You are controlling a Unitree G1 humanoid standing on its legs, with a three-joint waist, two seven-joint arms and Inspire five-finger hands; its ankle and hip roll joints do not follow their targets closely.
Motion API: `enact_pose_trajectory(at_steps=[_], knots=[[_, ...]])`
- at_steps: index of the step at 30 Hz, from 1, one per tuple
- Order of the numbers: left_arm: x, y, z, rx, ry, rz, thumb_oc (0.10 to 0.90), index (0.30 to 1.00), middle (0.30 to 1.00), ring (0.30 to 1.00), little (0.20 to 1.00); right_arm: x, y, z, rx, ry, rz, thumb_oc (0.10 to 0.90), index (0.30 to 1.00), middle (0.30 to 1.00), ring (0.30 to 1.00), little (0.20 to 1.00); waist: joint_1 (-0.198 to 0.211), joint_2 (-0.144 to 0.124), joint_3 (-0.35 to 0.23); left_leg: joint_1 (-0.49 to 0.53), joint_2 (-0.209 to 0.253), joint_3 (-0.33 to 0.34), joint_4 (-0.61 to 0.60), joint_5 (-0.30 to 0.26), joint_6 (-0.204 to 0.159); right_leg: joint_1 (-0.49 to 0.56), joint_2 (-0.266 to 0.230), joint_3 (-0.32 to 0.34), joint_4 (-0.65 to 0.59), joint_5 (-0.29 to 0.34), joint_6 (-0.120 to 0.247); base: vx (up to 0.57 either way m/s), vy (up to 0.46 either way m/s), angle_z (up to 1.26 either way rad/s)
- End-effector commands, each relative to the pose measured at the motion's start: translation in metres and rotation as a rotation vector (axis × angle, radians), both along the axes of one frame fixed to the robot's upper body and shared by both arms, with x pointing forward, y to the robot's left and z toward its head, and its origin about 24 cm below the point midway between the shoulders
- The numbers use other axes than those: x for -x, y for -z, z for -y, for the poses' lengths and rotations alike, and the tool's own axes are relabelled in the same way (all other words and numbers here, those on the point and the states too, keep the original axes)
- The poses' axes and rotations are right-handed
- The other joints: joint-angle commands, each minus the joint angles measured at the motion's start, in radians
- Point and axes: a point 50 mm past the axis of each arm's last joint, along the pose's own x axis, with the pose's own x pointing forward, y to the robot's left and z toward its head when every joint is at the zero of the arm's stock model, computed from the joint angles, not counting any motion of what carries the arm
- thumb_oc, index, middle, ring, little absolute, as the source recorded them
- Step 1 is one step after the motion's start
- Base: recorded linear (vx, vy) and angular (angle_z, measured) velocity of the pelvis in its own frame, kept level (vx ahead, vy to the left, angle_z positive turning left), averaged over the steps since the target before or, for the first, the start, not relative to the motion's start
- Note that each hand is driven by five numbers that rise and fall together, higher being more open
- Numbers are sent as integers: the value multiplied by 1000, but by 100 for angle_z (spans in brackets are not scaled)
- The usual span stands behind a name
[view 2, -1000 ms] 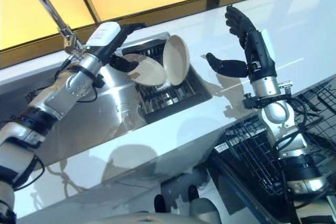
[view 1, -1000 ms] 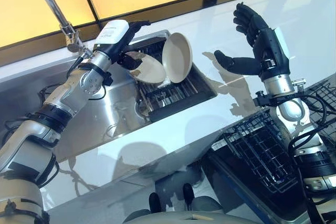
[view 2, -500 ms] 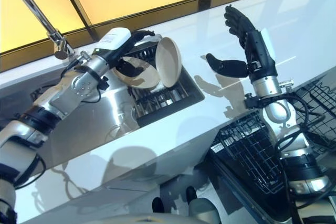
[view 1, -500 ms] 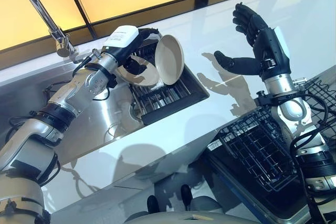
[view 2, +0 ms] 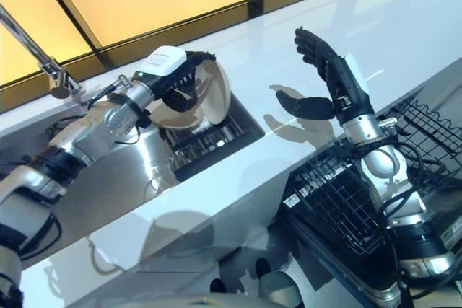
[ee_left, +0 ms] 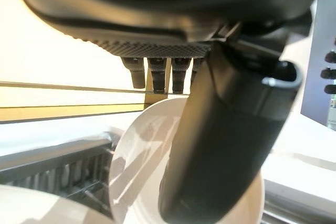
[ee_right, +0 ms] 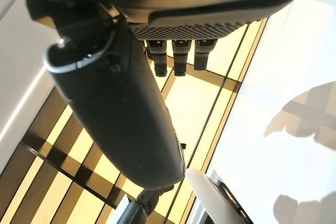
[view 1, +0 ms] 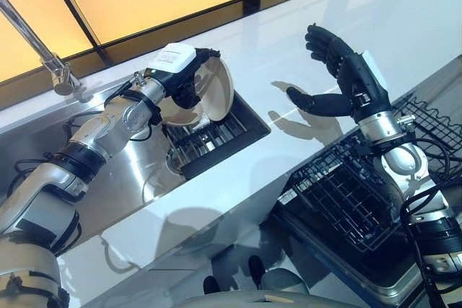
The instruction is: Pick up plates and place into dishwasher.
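A white plate (view 1: 219, 96) stands upright in the dark rack (view 1: 220, 131) set in the sink. My left hand (view 1: 185, 81) is open around it: in the left wrist view the thumb (ee_left: 220, 150) lies across the plate's face (ee_left: 139, 166) and the fingers reach over its rim behind. A second white plate (view 1: 173, 115) leans lower, beside the first and under the hand. My right hand (view 1: 346, 81) is open, raised above the white counter with nothing in it. The black wire dishwasher rack (view 1: 346, 200) sits pulled out at the lower right, under the right arm.
A steel tap (view 1: 32, 37) rises at the back left over the steel sink basin (view 1: 123, 171). The white counter (view 1: 289, 41) runs along the back, below amber window panes. The counter's front edge lies between the sink and the dishwasher rack.
The whole view has shifted. My left hand has gone from the leaning plate to the upright plate, still open. The right hand stays raised and open.
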Motion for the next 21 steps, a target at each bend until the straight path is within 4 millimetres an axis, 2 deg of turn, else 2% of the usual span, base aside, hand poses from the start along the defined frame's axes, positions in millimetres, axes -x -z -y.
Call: enact_pose_trajectory(at_steps=[1,6,12,21], knots=[[-12,-68,0,-10,-46,251,800,900,900,900,900,16,-46,6,8,-37,208,800,900,900,900,900,17,16,-181,23,-21,53,7,-128,44,19,26,5,5,-73,57,39,-4,-2],[-12,-73,-1,-50,-68,286,800,900,900,900,900,17,-47,4,30,-57,206,800,900,900,900,900,11,22,-181,27,-21,62,7,-132,44,20,26,9,5,-72,60,37,-6,-1],[-10,-88,-13,-69,-136,392,800,900,900,900,900,21,-46,5,33,-62,200,800,900,900,900,900,7,29,-184,31,-21,73,7,-136,44,19,26,13,5,-73,62,19,-10,-6],[-7,-85,2,-195,-80,383,800,900,900,900,900,21,-44,2,41,-88,189,800,900,900,900,900,8,34,-186,37,-21,70,7,-139,45,24,26,10,5,-73,61,1,-4,-2]])
